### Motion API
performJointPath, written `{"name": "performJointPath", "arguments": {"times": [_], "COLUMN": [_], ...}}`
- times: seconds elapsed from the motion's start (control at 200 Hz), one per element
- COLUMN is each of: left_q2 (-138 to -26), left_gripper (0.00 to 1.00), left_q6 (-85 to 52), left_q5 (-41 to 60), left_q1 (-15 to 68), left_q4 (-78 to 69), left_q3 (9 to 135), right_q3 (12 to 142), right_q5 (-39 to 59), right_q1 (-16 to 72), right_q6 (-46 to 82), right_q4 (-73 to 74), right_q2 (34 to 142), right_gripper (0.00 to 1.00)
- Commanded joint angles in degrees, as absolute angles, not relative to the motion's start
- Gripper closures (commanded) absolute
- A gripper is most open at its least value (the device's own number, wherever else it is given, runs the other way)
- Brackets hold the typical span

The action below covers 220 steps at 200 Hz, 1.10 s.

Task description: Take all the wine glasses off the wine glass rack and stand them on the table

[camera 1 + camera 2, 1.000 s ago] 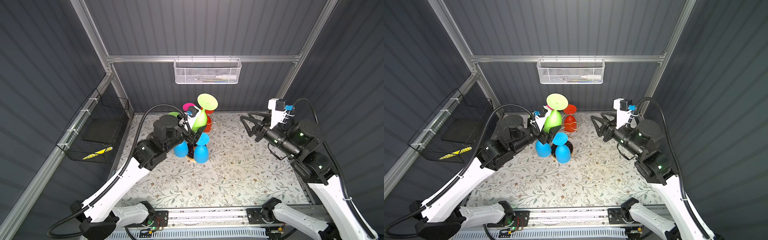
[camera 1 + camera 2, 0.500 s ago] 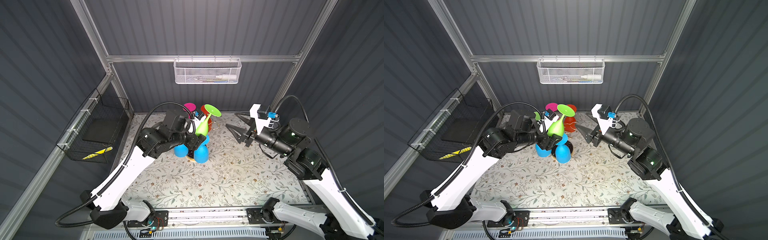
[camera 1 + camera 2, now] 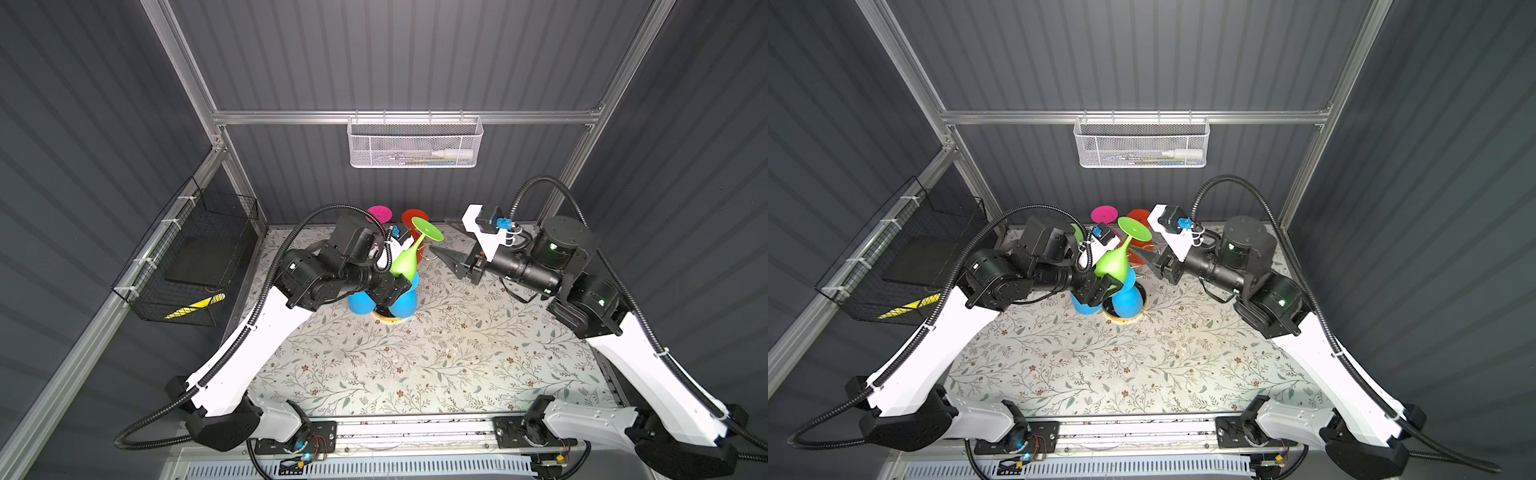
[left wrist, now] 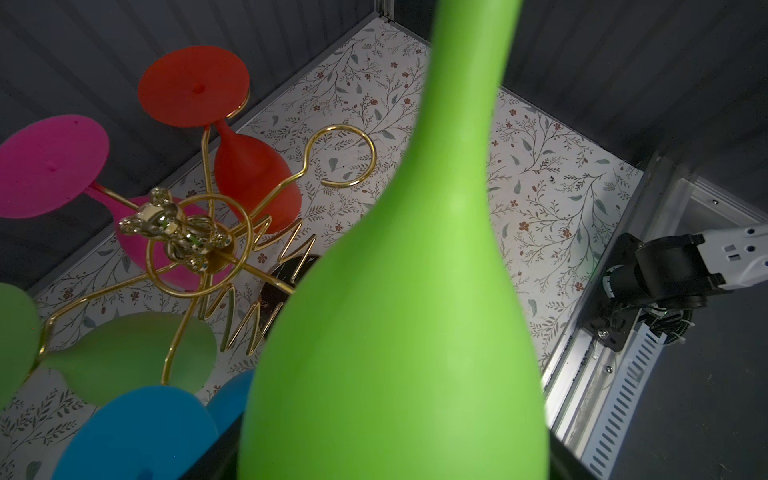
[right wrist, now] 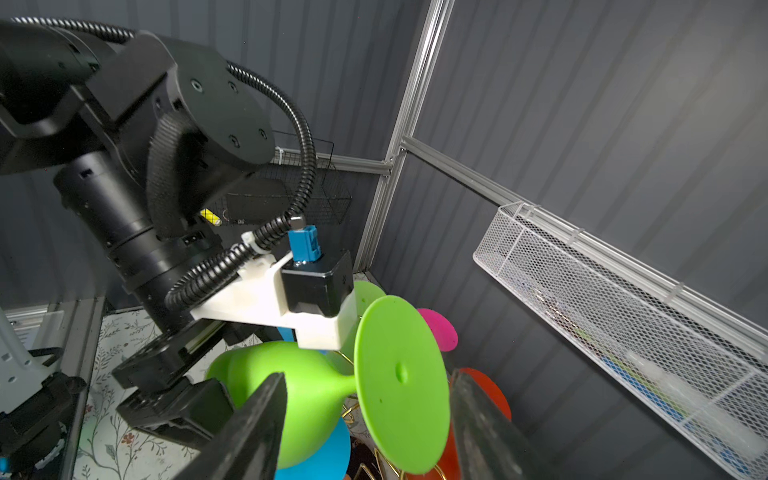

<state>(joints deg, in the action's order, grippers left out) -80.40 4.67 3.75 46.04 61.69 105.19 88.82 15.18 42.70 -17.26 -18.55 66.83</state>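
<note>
From where I stood, the left gripper (image 3: 1101,289) gripped the lime wine glass (image 3: 1111,264) by its bowl, clear above the wine glass rack (image 4: 178,232), stem slanting up toward the right gripper (image 5: 369,374), whose empty jaws gaped either side of its foot.

**Fig.** The wine glass (image 3: 405,266) lies bowl-first between the jaws of the left pincer (image 3: 1106,284). It is tilted so that stem and foot run out past the fingertips toward the right pincer (image 5: 368,419), whose fingers flank the foot on either side (contact cannot be told). Below and just beside the left pincer the wine glass rack (image 4: 178,237) stands on the table (image 3: 415,365), with other glasses (image 4: 253,178) hanging bowl-down from its arms. Behind and above both pincers a mesh basket (image 3: 415,145) hangs on the rear wall, and a wire basket (image 3: 158,299) hangs to the left of the left pincer.
</note>
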Motion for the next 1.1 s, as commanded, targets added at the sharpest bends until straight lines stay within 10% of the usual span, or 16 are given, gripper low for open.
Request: {"name": "performJointPath", "arguments": {"times": [0.0,1.095], "left_q2": [-81.0,-79.9], "left_gripper": [0.25,0.24], "left_q6": [4.7,7.6], "left_q5": [5.1,5.1], "left_q1": [45.8,45.8], "left_q4": [63.6,59.8], "left_q3": [107.2,109.5], "right_q3": [90.6,91.8], "right_q5": [15.1,7.2], "right_q1": [43.2,44.4], "right_q6": [-18.7,-21.9], "right_q4": [-20.4,-19.3], "right_q2": [68.4,70.8], "right_gripper": [0.37,0.84]}}
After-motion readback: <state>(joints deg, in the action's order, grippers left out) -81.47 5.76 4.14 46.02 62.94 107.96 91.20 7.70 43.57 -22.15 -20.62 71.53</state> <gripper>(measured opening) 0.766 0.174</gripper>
